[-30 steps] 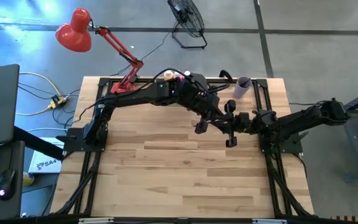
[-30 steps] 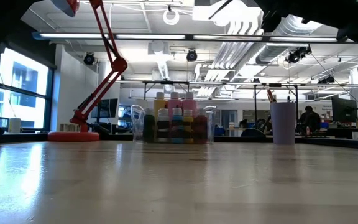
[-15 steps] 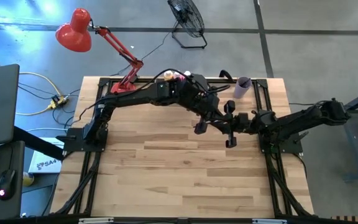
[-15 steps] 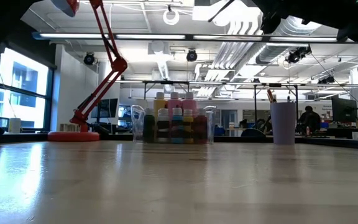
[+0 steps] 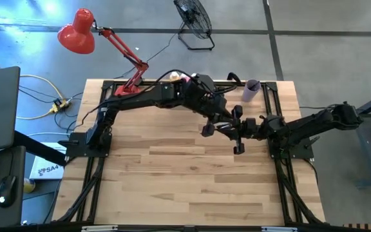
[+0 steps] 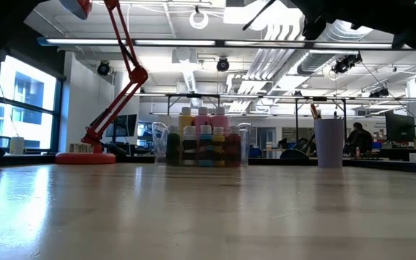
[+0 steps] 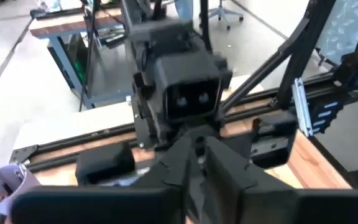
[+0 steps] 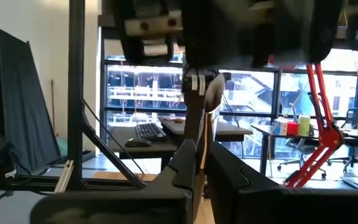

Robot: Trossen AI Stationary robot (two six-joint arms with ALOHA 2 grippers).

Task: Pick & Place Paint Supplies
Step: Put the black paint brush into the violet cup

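Your left claw [image 5: 236, 131] and right claw [image 5: 239, 133] meet tip to tip over the right half of the bench [image 5: 172, 180], a paintbrush [image 8: 194, 118] between them. The right claw is clamped on it; the left looks nearly closed, its hold uncertain. The remaining paint bottles [image 6: 202, 144] sit in the clear bin [image 6: 159, 143] at the far edge, behind the left arm, and the lilac cup [image 5: 252, 89] is near the far right corner, closer to the right claw.

I see the bin [image 6: 201, 148] of paint bottles [image 6: 202, 139] at the table's [image 5: 185, 180] far edge, between the desk lamp [image 5: 129, 87] on its left and the cup [image 5: 251, 89] on its right. Both grippers meet above the table's middle right, left gripper [image 5: 206, 131] beside right gripper [image 5: 237, 136].
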